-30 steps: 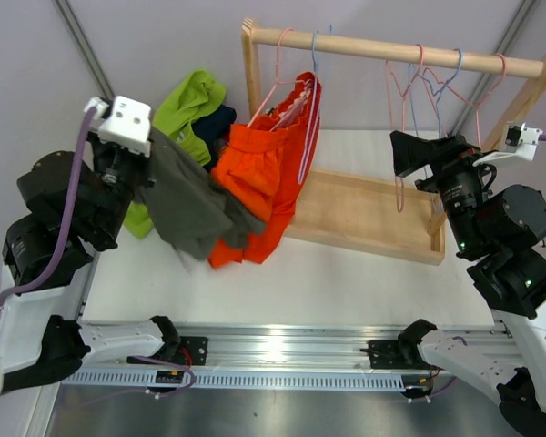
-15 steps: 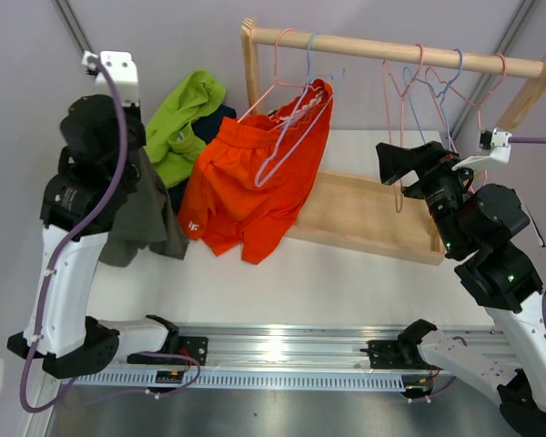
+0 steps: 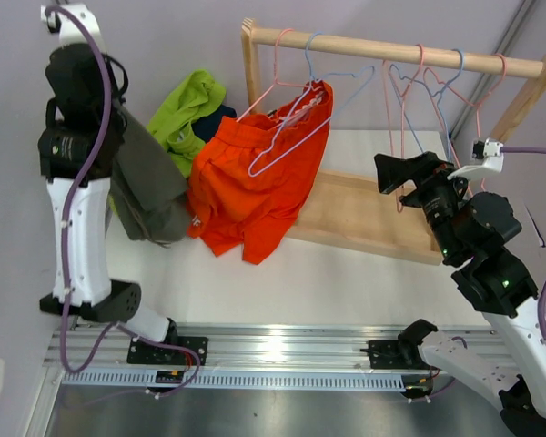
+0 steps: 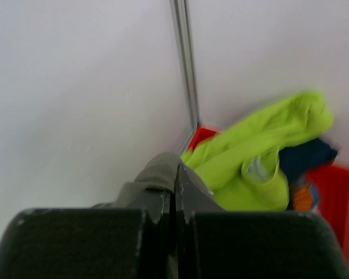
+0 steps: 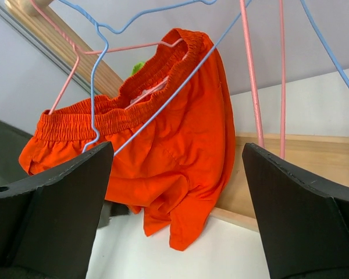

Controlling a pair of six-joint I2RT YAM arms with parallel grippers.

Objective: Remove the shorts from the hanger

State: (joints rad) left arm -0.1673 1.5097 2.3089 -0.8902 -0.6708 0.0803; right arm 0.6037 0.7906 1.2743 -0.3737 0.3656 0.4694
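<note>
My left gripper [image 3: 116, 137] is raised high at the far left and shut on the grey shorts [image 3: 150, 196], which hang from it down to the table. In the left wrist view the jaws [image 4: 175, 180] pinch a grey fold [image 4: 157, 171]. The bright orange shorts [image 3: 255, 187] hang on a pink hanger [image 3: 271, 91] behind an empty blue hanger [image 3: 296, 137] on the wooden rack [image 3: 391, 52]. The lime green shorts [image 3: 189, 109] and dark navy shorts [image 3: 220, 120] lie behind. My right gripper [image 3: 385, 175] is open and empty, facing the orange shorts [image 5: 163, 133] from the right.
Several bare pink and blue hangers [image 3: 428, 86] hang on the right half of the rail. The rack's wooden base [image 3: 364, 214] lies across the table's back. The grey wall [image 4: 75, 87] is close on the left. The arm mounting rail [image 3: 282, 350] runs along the near edge.
My left arm has swung left with the grey shorts, pulling them clear of the orange shorts. The orange shorts and their hanger swung. My right gripper moved slightly left.
</note>
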